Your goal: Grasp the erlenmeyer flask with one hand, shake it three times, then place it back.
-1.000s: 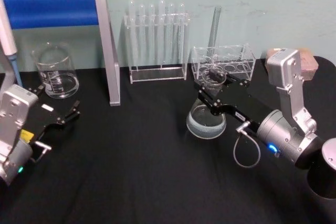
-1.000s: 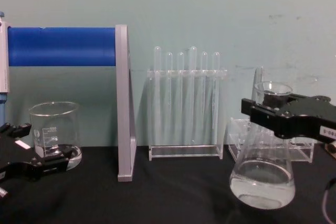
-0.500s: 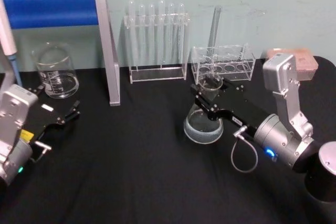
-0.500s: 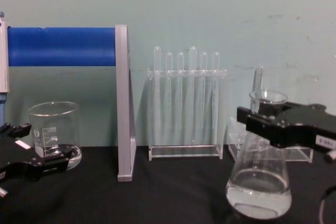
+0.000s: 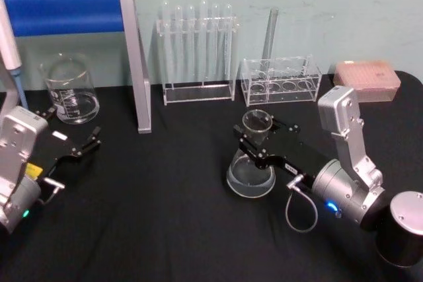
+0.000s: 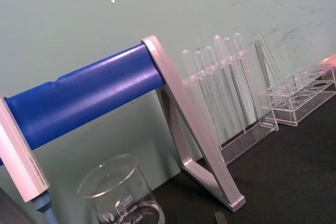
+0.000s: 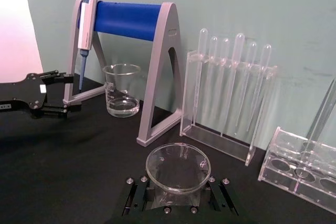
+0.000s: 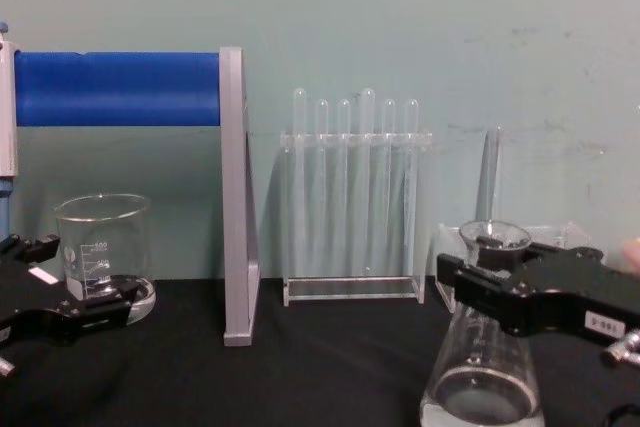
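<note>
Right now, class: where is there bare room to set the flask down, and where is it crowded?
Free: the table between the left tool and the erlenmeyer flask in the right tool. Crowded: the back, with beaker, stand and test-tube rack.

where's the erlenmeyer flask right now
In the head view the erlenmeyer flask is right of centre, its neck held by the right gripper, nearer the robot than the low clear rack.
</note>
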Motion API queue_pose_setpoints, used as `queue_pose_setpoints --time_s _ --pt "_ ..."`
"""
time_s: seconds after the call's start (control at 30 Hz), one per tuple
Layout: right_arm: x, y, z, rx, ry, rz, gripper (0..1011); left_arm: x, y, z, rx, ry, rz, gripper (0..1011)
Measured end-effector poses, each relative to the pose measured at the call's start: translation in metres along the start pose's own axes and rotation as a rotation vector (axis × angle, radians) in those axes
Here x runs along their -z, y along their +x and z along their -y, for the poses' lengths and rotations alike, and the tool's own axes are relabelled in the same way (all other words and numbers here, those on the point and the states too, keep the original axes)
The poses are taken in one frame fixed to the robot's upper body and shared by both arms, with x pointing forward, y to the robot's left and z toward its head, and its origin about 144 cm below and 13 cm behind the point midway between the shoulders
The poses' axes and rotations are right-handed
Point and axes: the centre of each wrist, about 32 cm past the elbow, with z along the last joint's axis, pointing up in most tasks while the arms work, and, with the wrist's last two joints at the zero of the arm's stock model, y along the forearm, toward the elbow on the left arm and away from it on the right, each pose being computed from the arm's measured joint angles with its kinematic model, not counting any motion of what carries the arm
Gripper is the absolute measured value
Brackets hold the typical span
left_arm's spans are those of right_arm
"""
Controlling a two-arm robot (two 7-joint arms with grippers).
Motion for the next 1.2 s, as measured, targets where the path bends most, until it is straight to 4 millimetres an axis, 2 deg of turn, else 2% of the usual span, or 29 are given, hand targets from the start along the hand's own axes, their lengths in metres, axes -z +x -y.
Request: queue_pose_setpoints --time_s 1.2 --pt "0.014 -0.005 -0.003 -0.005 -0.034 -0.027 452 0.0 0.0 0.0 0.0 0.0 0.0 1001"
